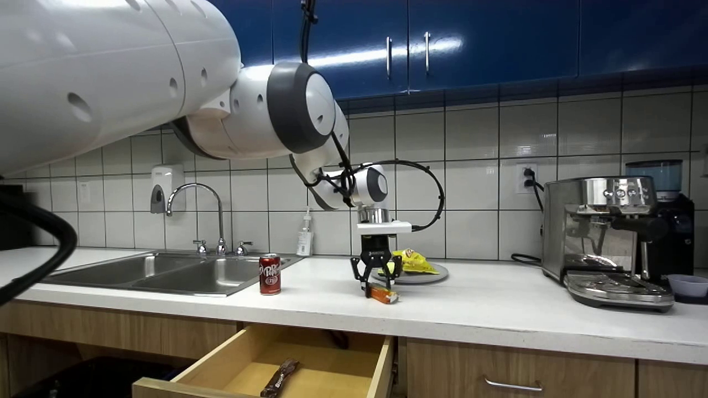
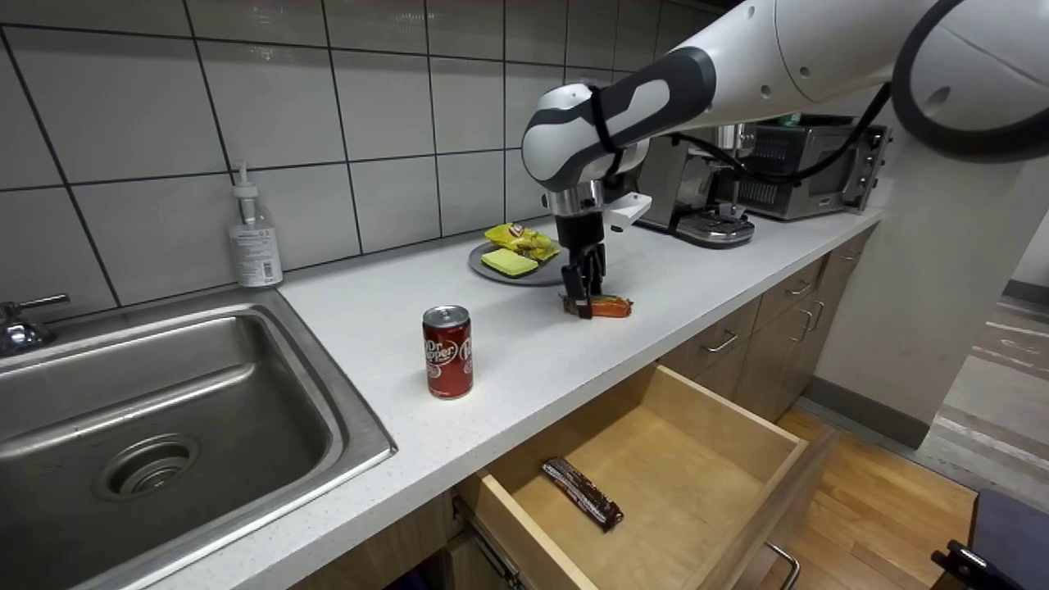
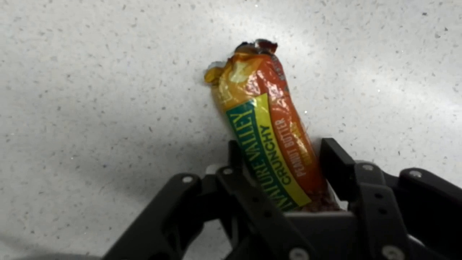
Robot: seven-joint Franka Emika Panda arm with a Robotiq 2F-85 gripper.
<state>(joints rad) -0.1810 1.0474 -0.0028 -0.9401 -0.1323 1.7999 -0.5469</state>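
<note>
Pointing up-left in wrist view | granola bar, long axis slanted | jaws closing around it

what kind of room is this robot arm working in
Probably a kitchen or kitchenette: there's a metal sink in the counter, an espresso machine, and blue cabinets above.

Snack bar on counter, between fingers of gripper. Both exterior views: can left of it, coffee machine right, plate behind, drawer below.
</note>
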